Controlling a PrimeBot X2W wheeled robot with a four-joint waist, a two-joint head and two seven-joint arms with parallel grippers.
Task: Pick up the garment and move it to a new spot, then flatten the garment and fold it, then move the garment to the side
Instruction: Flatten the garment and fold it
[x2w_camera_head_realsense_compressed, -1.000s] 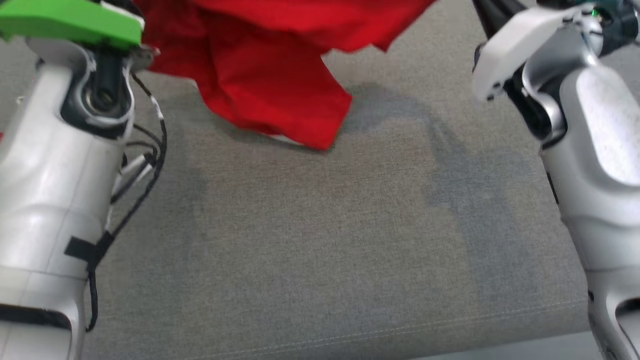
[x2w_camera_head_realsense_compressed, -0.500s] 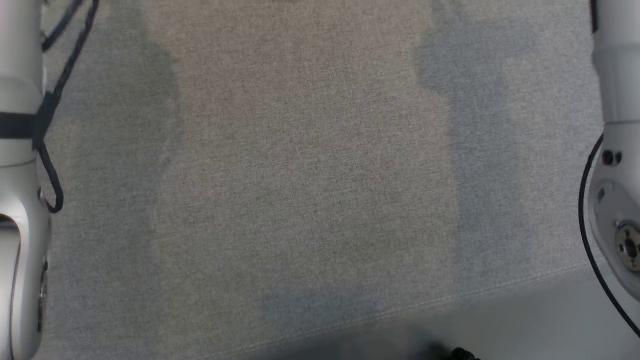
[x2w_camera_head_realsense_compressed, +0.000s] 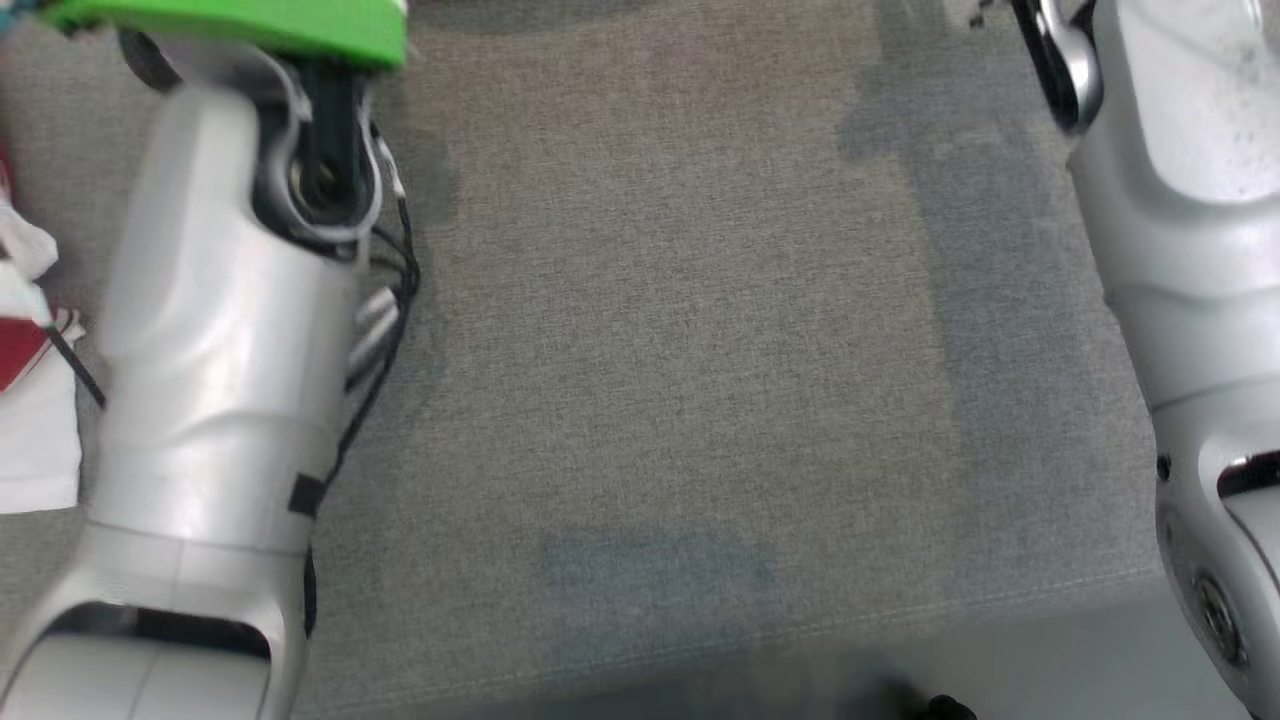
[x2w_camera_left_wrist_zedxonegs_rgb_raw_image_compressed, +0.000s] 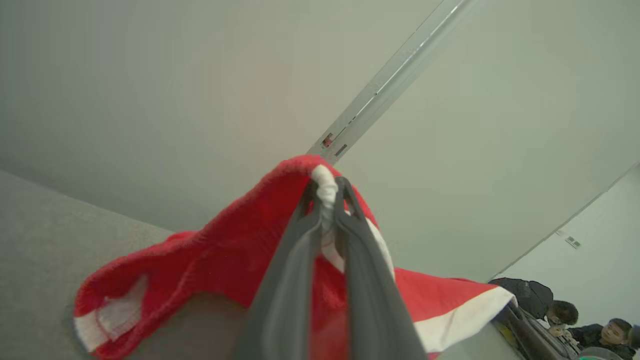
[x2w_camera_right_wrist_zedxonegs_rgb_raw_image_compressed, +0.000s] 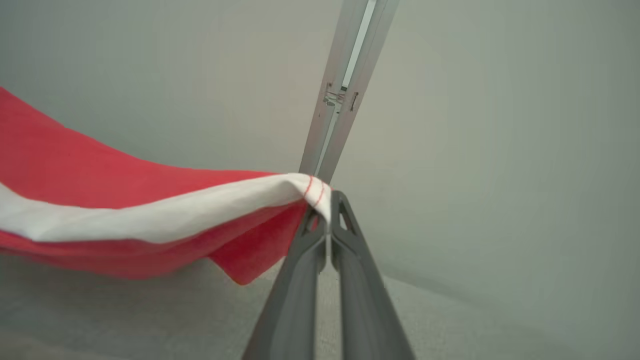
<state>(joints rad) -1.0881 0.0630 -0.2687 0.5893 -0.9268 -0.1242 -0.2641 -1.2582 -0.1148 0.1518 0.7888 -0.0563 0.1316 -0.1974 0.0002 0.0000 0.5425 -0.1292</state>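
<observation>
Left hand (x2w_camera_left_wrist_zedxonegs_rgb_raw_image_compressed: 328, 188): closed on the garment (x2w_camera_left_wrist_zedxonegs_rgb_raw_image_compressed: 225, 250). In my left wrist view its two dark fingers pinch a bunched white hem right at the tips.
Right hand (x2w_camera_right_wrist_zedxonegs_rgb_raw_image_compressed: 327, 207): also closed on the garment. The fingers meet on a white edge with thin red stitching.
Garment: red with white bands, held up between both hands. From the left hand it hangs down in folds over the grey fabric surface (x2w_camera_head_realsense_compressed: 680, 330), and I cannot tell if the lowest fold touches it. From the right hand it stretches away to the left of that view.
Forearms: in the head view the left forearm (x2w_camera_head_realsense_compressed: 220, 350) is pale, with black cables and a green cover (x2w_camera_head_realsense_compressed: 250, 25) at its top; the right forearm (x2w_camera_head_realsense_compressed: 1180, 200) is at the right edge.
Other cloth (x2w_camera_head_realsense_compressed: 30, 440): white and red, at the left edge, partly behind the left forearm — I cannot tell what it is.
Background: a pale wall (x2w_camera_left_wrist_zedxonegs_rgb_raw_image_compressed: 150, 75) with a metal rail (x2w_camera_right_wrist_zedxonegs_rgb_raw_image_compressed: 345, 85).
</observation>
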